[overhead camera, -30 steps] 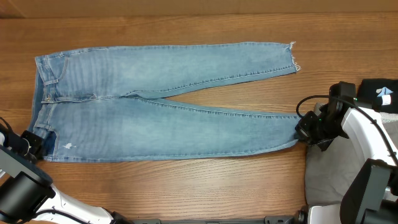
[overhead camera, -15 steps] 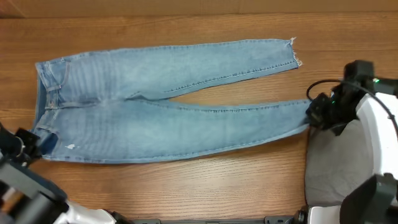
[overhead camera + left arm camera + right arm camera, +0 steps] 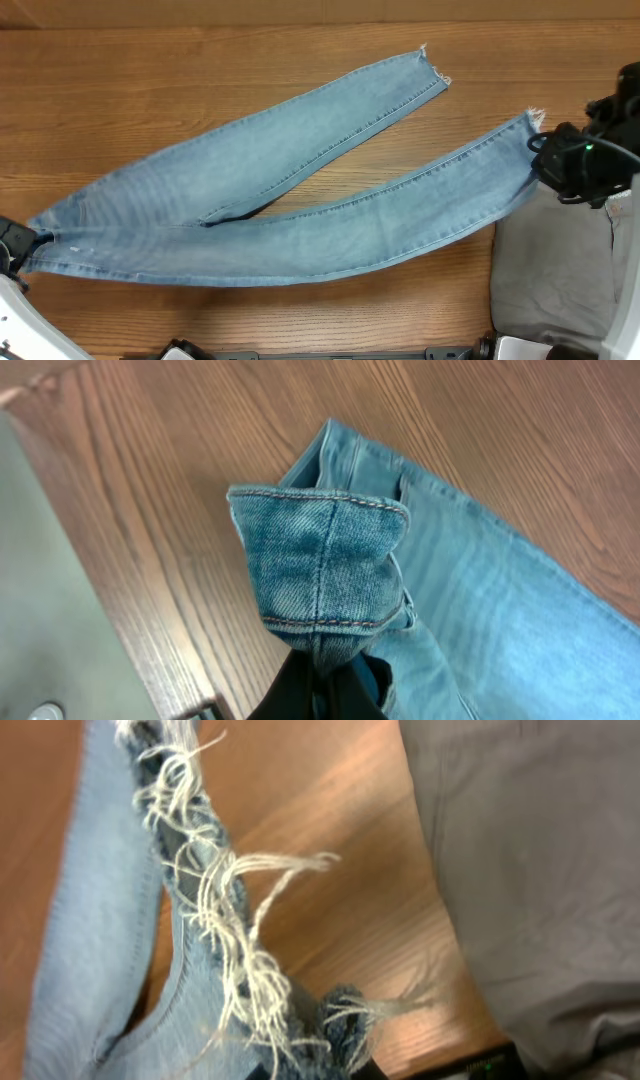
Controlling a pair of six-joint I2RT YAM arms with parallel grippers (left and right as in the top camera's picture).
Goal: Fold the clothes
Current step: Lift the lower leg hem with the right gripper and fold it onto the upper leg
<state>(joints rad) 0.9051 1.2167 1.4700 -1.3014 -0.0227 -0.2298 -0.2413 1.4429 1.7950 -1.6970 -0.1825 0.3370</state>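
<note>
Wood table (image 3: 300, 30). Jeans (image 3: 300, 220) limp, heavyish (seams stiffer, better holds): left gripper (image 3: 322, 685) clamped on waistband (image 3: 320, 560), right gripper (image 3: 543, 162) pinching frayed hem (image 3: 230, 920).

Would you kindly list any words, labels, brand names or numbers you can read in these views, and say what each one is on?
None: no text can be read in any view. The jeans show only stitching and frayed hems, with no tag or brand patch in sight. The wooden table and the grey mat carry no print.
</note>
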